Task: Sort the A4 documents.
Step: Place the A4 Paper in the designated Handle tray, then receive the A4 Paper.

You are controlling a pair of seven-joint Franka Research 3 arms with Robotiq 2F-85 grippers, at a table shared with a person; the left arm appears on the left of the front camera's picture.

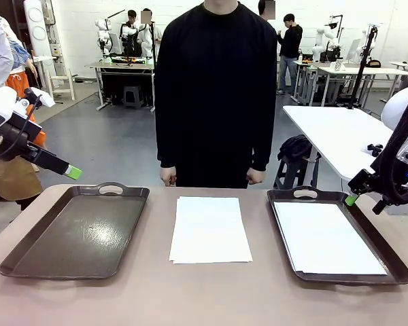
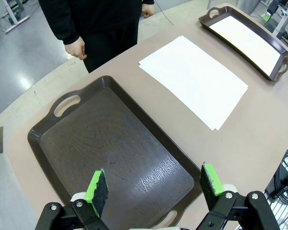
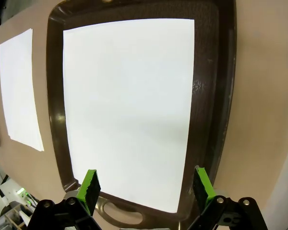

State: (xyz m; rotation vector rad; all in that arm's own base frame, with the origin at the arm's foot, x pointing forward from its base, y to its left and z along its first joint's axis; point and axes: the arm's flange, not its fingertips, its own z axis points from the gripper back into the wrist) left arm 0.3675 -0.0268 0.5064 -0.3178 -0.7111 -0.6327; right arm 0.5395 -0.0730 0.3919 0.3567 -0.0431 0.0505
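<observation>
Centrally, thin white A4 documents (image 1: 210, 229) lie beside a glossy tray (image 1: 81, 234).

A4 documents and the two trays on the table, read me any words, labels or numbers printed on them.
No text can be read on any of them.
A4 documents stacked in the middle of the table: blank white, no print.
Sheet in the right tray: blank.
Left tray: bare, no label or brand visible.
</observation>
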